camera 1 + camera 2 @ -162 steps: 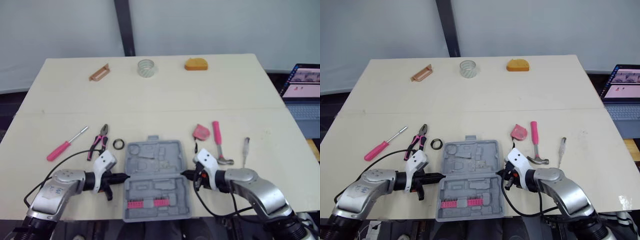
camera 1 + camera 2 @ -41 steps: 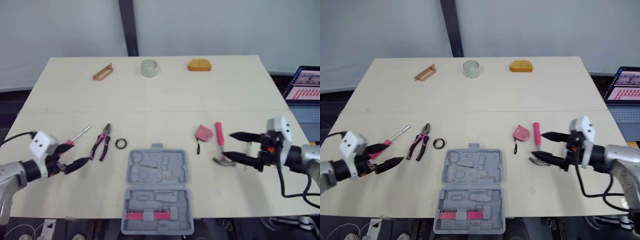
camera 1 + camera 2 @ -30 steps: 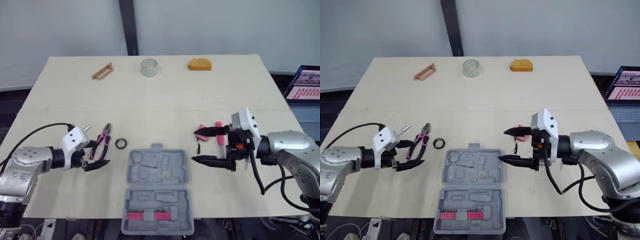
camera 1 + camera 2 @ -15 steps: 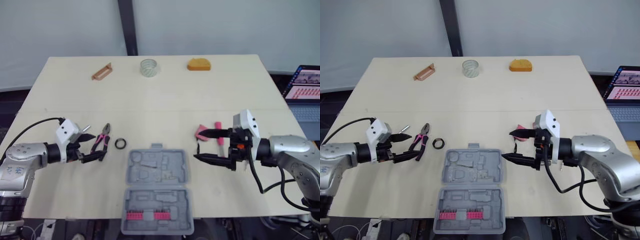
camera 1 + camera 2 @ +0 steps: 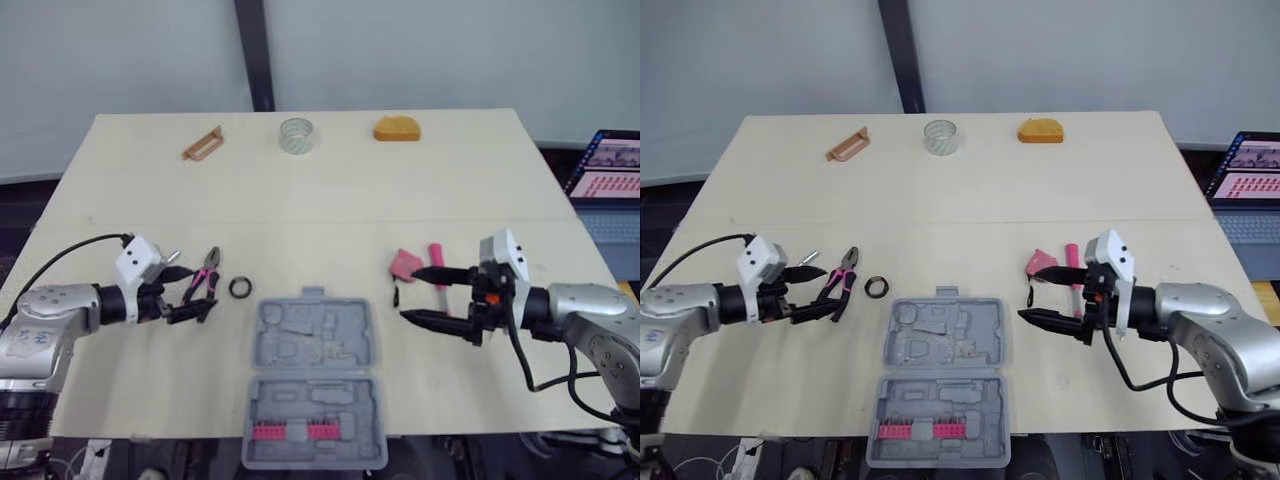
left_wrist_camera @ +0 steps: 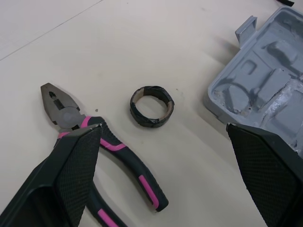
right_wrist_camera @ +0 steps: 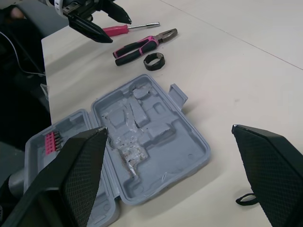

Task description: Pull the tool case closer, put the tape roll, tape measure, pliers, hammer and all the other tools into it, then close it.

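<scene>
The open grey plastic tool case [image 5: 312,385] holds a pink bit strip [image 5: 295,432] (near half). Fingers spread wide on the left gripper [image 5: 188,294] and right gripper [image 5: 410,295].

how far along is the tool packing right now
Done: the tool case lies open at the near edge of the table. In hand: nothing; the left gripper, open, is at the pliers, and the right gripper, open, is near the tape measure. Left: pliers, black tape roll, screwdriver, tape measure and hammer go in, then closing.
</scene>
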Robot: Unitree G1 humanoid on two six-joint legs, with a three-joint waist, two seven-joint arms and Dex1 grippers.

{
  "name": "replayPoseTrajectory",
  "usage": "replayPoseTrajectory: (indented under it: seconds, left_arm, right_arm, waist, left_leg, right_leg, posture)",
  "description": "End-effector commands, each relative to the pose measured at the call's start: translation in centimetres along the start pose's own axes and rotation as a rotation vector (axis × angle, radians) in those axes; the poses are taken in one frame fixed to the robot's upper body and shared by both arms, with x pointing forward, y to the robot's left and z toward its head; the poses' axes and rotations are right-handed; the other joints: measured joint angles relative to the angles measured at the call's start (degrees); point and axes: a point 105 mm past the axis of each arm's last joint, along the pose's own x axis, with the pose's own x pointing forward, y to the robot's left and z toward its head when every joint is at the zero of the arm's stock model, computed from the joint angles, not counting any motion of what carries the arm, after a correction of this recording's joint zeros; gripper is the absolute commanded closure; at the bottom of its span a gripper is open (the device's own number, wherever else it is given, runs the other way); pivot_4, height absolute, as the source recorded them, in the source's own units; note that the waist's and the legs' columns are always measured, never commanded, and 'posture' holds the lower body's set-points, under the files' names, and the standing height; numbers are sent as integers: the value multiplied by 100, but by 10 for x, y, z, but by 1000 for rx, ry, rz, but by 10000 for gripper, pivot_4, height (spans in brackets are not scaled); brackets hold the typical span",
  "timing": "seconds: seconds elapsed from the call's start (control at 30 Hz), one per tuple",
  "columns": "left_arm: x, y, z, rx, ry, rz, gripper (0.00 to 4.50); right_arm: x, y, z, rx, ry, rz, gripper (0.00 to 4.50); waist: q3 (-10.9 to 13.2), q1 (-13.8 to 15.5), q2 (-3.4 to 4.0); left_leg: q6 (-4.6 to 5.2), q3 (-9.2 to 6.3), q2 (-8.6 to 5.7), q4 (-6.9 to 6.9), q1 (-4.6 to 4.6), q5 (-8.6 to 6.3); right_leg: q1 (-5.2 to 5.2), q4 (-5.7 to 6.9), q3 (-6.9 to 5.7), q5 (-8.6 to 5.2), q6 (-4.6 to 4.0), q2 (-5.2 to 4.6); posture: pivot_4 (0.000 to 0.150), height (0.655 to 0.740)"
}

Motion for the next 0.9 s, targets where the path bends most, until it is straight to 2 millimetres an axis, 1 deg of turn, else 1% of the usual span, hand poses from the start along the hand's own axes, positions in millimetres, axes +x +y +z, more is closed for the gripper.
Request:
replayPoseTrajectory:
  seconds: [0.03, 0.1, 0.17, 0.3, 0.4, 0.57, 0.77, 0.87, 0.9]
  left_arm:
    - [0, 2, 16, 40, -31, -4, 0]
    - [1, 2, 11, 47, -18, 1, 0]
    - [0, -2, 11, 48, -11, -11, 0]
    - [-6, -1, 17, 49, -10, -8, 0]
    - [-10, -2, 17, 72, 9, -6, 0]
    - [-20, 0, 9, 140, 66, 8, 0]
    - [-26, 4, -3, 184, 80, 25, 0]
    - [-17, 1, 3, 203, 9, 33, 0]
    - [-16, 0, 3, 196, -14, 34, 0]
  right_arm:
    - [-11, -2, 12, -61, -16, -6, 576]
    - [-15, -5, 5, -60, -7, -20, 576]
    - [-18, -6, 3, -64, 0, -31, 576]
    - [-24, -5, 12, -74, -14, -25, 576]
    - [-24, -6, 15, -82, -14, -18, 576]
    - [-15, 3, 16, -100, 2, 43, 576]
    - [-3, 18, 21, -140, 7, 84, 576]
    - [0, 26, 26, -141, 0, 113, 576]
    - [2, 28, 26, -139, -1, 118, 576]
  waist:
    - [0, 2, 0]
    - [0, 3, 0]
    - [0, 3, 0]
    - [1, -47, -1]
    - [1, -71, -1]
    - [1, -87, -1]
    - [1, -79, 0]
    - [1, -65, -1]
    - [1, -62, -1]
  left_leg:
    - [0, 0, 0, 0, 0, 0]
    - [0, 0, 0, 1, 1, 0]
    - [2, 1, 0, 0, 1, -1]
    - [3, 4, 0, 1, 0, -1]
    - [3, 4, 0, 4, 1, -1]
    - [3, 4, 3, -3, 1, -1]
    - [3, 4, 1, -2, 0, -2]
    - [3, 2, 1, -1, 0, -2]
    - [3, 2, 0, 0, 0, -2]
  right_leg:
    - [0, 1, 0, 0, 0, 0]
    - [1, 0, 0, 0, 0, 0]
    - [2, 1, 0, 0, 0, 0]
    - [0, 10, 1, 0, 0, 0]
    - [1, 1, 1, 0, 0, 0]
    - [-1, 1, 1, 0, 0, 1]
    - [-1, -10, 1, 0, 0, -2]
    - [0, -10, 1, 0, 0, -2]
    - [0, -10, 1, 0, 0, -5]
  posture:
    - [1500, 7400]
    - [1500, 7400]
    - [1500, 7400]
    - [1500, 7400]
    - [1500, 7400]
    - [1500, 7400]
    - [1500, 7400]
    - [1500, 7400]
    - [1500, 7400]
